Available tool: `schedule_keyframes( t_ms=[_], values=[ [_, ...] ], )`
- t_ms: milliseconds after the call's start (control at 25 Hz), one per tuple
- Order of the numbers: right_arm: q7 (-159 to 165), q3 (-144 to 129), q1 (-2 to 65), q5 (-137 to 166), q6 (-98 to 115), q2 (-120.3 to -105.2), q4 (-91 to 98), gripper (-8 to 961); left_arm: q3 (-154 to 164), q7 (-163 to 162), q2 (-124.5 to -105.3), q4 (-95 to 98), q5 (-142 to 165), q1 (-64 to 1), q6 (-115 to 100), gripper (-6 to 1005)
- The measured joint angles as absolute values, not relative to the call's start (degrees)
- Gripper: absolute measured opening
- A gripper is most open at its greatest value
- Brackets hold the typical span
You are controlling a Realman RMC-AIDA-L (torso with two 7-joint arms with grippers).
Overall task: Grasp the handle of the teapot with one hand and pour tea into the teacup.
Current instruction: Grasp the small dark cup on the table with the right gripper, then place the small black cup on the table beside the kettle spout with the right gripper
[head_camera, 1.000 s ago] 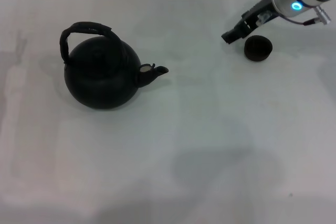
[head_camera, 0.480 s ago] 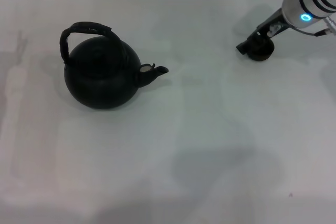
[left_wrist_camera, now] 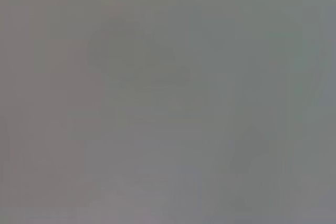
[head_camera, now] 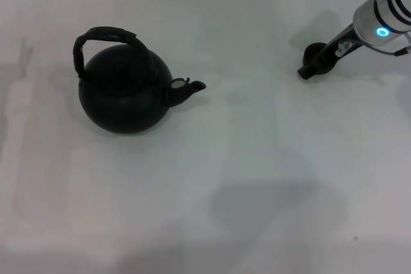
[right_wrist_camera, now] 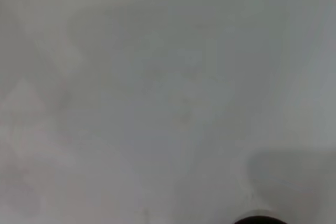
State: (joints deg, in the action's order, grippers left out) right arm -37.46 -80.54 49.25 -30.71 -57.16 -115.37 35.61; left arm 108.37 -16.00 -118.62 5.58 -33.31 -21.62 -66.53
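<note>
The matte black teapot (head_camera: 125, 93) stands on the left of the white table, its short spout (head_camera: 189, 88) pointing right. Its dark arched handle (head_camera: 103, 35) rises over the top with nothing touching it. At the far right, the small dark teacup (head_camera: 314, 52) is mostly covered by my right gripper (head_camera: 307, 72), which reaches down and left across it from the white arm. A dark curved edge (right_wrist_camera: 260, 219) shows at the border of the right wrist view; I cannot tell what it is. My left gripper is out of view.
The white tabletop (head_camera: 257, 171) stretches between teapot and teacup. The right arm's white link with a blue light (head_camera: 383, 31) hangs over the far right corner. The left wrist view shows only a grey blur.
My right arm has swung to the right and toward me; its gripper went from beside the teacup's left to lying across it, hiding most of the cup. The teapot has not moved.
</note>
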Motion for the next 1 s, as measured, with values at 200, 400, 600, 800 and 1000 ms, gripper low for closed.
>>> schedule_keyframes(
  t_ms=[200, 400, 600, 800, 1000],
  values=[
    [-37.4, -80.5, 47.6, -30.9, -58.2, -115.25, 38.0, 733, 108.4, -16.0, -118.56, 5.6, -33.3, -21.8, -66.5, 846],
    [-37.7, -80.4, 46.1, -30.7, -59.8, -115.13, 41.8, 729, 108.4, -16.0, -118.56, 5.6, -33.3, -21.8, -66.6, 846],
    [-38.0, -80.4, 44.8, -30.9, -63.3, -115.11, 46.8, 725, 108.3, -16.0, -118.62, 5.6, -33.3, -21.8, -66.7, 846],
    [-38.5, -81.9, 44.2, -31.7, -69.4, -115.64, 53.6, 722, 108.3, -16.1, -118.65, 5.6, -33.3, -21.8, -66.7, 846],
    [-38.6, -89.9, 44.5, -36.9, -72.2, -115.82, 57.5, 724, 108.3, -16.1, -118.62, 5.6, -33.3, -21.9, -66.6, 846]
  ],
)
